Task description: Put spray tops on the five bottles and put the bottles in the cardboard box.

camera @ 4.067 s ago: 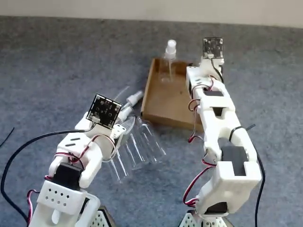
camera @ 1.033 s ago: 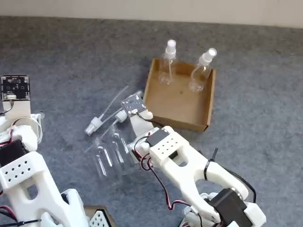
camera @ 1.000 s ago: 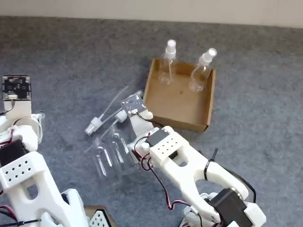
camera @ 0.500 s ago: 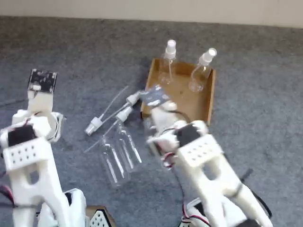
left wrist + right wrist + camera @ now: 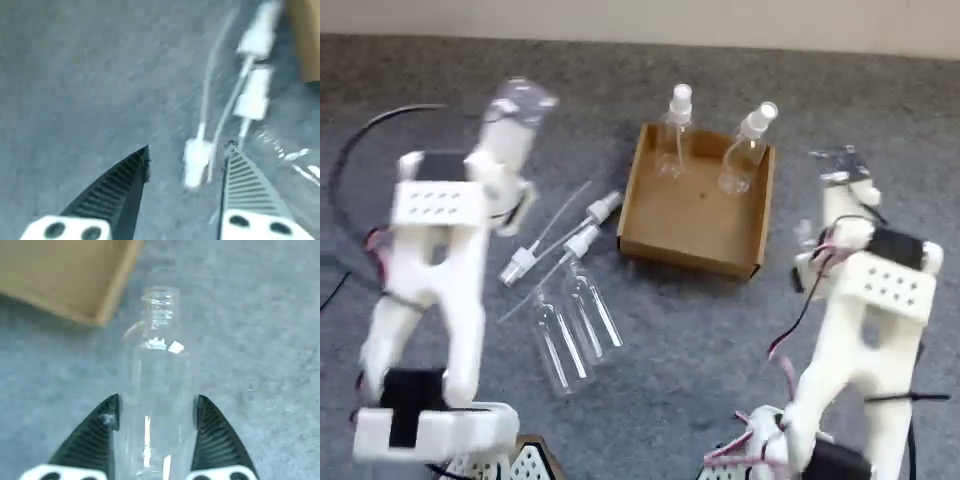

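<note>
Grey carpet (image 5: 440,60) is covering the whole work surface, with a pale strip of wall running along its far edge. On it the cardboard box (image 5: 690,225) is sitting open near the middle. Two finished bottles are standing inside against its far wall. The first capped bottle (image 5: 677,135) is standing upright toward the left corner, and the second capped bottle (image 5: 744,150) is leaning a little toward the right corner.

A third, uncapped bottle (image 5: 157,365) is lying lengthwise in the right gripper (image 5: 157,399), whose claw is clamping it on both sides. Its open neck is pointing away from the wrist, over bare carpet just beside a corner of the box. In the high view the right arm (image 5: 865,300) is standing to the right of the box.

Two more uncapped bottles are lying side by side on the carpet, near and to the left of the box: the outer bottle (image 5: 555,345) and the inner bottle (image 5: 592,315). Just beyond their necks three loose spray tops, each trailing a thin tube, are lying in a slanted row. The far spray top (image 5: 603,208) is lying nearest the box, the middle spray top (image 5: 582,240) next to it, and the near spray top (image 5: 518,268) farthest left.

The left gripper (image 5: 187,148) is hanging above the carpet with its claw apart and gripping nothing. From its wrist, the near spray top is showing between the two fingertips. In the high view the left arm (image 5: 430,250) is rising to the left of the spray tops.
</note>
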Robot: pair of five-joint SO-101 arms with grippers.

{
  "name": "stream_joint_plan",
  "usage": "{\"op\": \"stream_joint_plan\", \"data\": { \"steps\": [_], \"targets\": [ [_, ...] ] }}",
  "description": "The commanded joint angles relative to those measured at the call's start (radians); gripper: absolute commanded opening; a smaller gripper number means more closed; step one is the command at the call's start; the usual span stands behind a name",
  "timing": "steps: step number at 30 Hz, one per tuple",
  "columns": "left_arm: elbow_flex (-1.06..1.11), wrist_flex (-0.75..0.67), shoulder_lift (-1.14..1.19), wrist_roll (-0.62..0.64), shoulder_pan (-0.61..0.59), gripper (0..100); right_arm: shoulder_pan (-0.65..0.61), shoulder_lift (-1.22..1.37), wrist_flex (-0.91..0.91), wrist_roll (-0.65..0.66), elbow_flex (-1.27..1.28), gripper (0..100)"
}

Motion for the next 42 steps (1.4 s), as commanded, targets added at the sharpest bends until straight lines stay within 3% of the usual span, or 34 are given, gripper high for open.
{"op": "stream_joint_plan", "data": {
  "steps": [1,10,17,38,42],
  "targets": [
    [-0.14,0.003,0.097,-0.011,0.119,22,0.084,0.128,-0.12,0.054,-0.051,0.5],
    [-0.463,0.009,0.446,-0.009,0.16,22,0.094,0.331,-0.254,0.086,-0.051,0.5],
    [-0.611,0.009,0.568,-0.014,0.209,22,0.09,0.403,-0.289,0.087,-0.051,0.6],
    [-0.625,-0.072,0.779,-0.049,0.223,21,0.09,0.524,-0.282,0.129,-0.059,2.5],
    [-0.625,-0.071,0.809,-0.049,0.219,12,0.096,0.522,-0.28,0.129,-0.059,8.5]
  ]
}}
